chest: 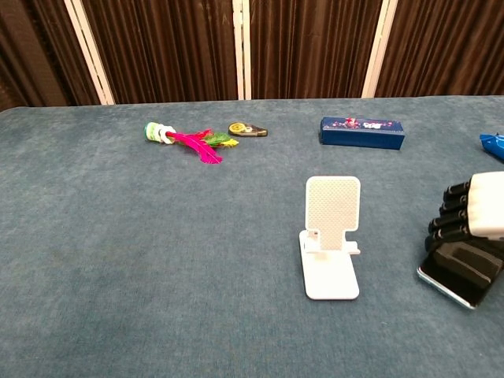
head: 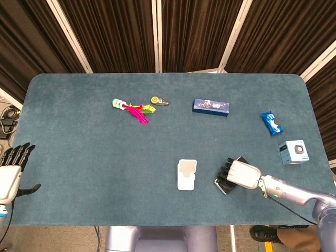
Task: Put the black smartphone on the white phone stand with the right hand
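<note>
Right hand curling onto black smartphone, just right of white phone stand.

I am seeing the phone lying flat on the table, long axis running diagonally from near-left to far-right. Fingers are bending down over its top; I cannot tell if they are actually gripping. Left hand is hanging off the table's left edge, fingers spread, holding nothing.

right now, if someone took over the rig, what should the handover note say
Right robot hand: over the black smartphone, fingers curled around it, phone on the table, not lifted.
Left robot hand: open, idle at the table's left edge.
White phone stand: upright, empty, just left of the phone.
Done: reach and grip started.
Left: secure the grip, lift, set the phone on the stand.
</note>
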